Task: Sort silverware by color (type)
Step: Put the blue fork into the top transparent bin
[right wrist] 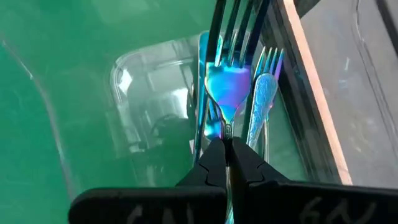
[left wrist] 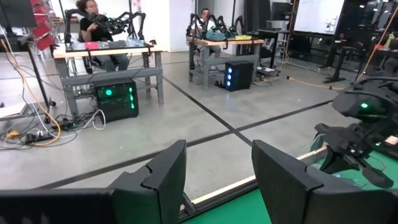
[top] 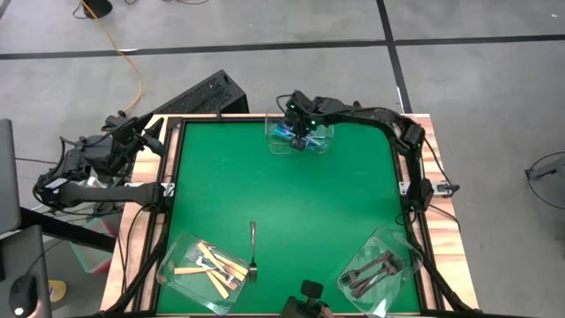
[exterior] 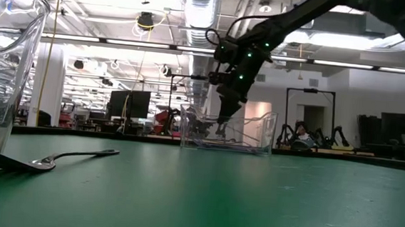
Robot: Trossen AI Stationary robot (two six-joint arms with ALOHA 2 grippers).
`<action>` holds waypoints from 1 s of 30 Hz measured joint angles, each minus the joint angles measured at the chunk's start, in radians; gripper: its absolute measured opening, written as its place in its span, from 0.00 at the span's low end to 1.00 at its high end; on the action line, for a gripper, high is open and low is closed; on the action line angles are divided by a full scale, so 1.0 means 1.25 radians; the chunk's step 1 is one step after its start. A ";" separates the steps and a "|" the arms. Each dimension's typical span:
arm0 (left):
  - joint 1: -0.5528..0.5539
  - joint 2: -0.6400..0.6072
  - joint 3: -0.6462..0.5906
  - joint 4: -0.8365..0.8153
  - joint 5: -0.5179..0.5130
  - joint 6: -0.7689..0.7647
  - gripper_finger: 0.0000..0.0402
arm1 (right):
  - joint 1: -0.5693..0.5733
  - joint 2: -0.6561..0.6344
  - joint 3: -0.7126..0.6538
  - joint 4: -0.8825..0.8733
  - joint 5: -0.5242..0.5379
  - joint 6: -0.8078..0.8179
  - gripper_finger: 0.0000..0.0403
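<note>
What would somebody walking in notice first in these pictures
The right gripper stands out first, shut on a shiny blue fork over the clear tub at the far edge of the green table. Next comes the lone fork lying on the mat between the tub of tan-handled forks and the tub of dark forks at the near edge.

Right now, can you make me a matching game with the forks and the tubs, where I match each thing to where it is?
Things:
1. blue fork
2. lone fork
3. tan-handled forks
4. dark grey forks

Places:
A. in the near right tub
B. pinched in the right gripper over the far tub
C. bare on the green mat
D. in the near left tub

Pairs: 1-B, 2-C, 3-D, 4-A
</note>
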 joint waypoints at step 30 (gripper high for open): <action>0.000 0.000 0.000 -0.007 0.000 0.003 0.42 | 0.003 0.153 0.168 -0.181 -0.001 -0.008 0.04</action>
